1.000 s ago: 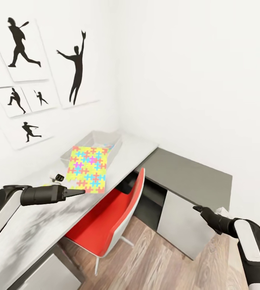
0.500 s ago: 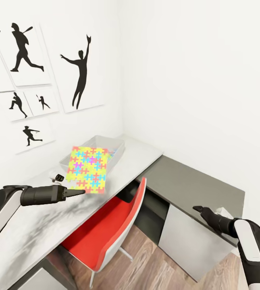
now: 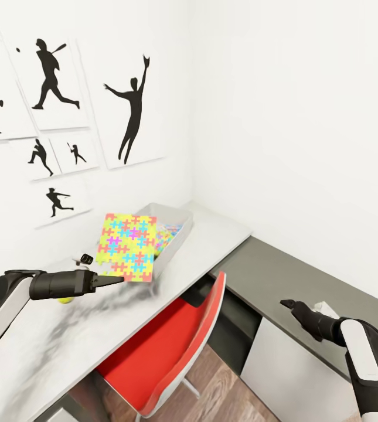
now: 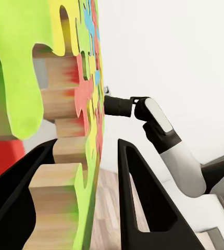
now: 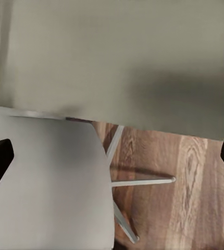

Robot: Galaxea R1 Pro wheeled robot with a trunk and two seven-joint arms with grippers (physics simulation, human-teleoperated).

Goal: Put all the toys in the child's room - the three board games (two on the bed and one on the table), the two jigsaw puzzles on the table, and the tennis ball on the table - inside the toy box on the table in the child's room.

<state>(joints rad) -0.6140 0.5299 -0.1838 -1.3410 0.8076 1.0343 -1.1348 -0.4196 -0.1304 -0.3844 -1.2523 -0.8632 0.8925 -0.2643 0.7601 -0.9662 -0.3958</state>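
A jigsaw puzzle (image 3: 126, 246) was held up on edge just left of centre in the head view, its printed face turned toward the camera and its lower edge pinched by the left gripper (image 3: 118, 279). The square sheet stood nearly upright, tilted slightly so that its top leaned to the right of the frame; no long axis could be told, the sides being about equal. In the left wrist view the puzzle (image 4: 75, 104) was seen edge-on between the two dark fingers (image 4: 138, 208), which were closed onto its thickness near the bottom of the frame.

Directly behind the puzzle, at mid-frame, the toy box (image 3: 174, 231) lay on the table (image 3: 200, 246), its long axis running from lower left to upper right toward the room's corner; coloured puzzle pieces were visible inside it. A tennis ball (image 3: 65, 300) was partly hidden under the left arm at the left of the frame, on the table top.

The right gripper (image 3: 287, 304) was held at the lower right, over the dark side desk (image 3: 306, 275), empty; its fingertips met in a point in the head view, yet stood at opposite edges of the right wrist view, so its opening could not be told. A red chair (image 3: 171, 346) stood at bottom centre.
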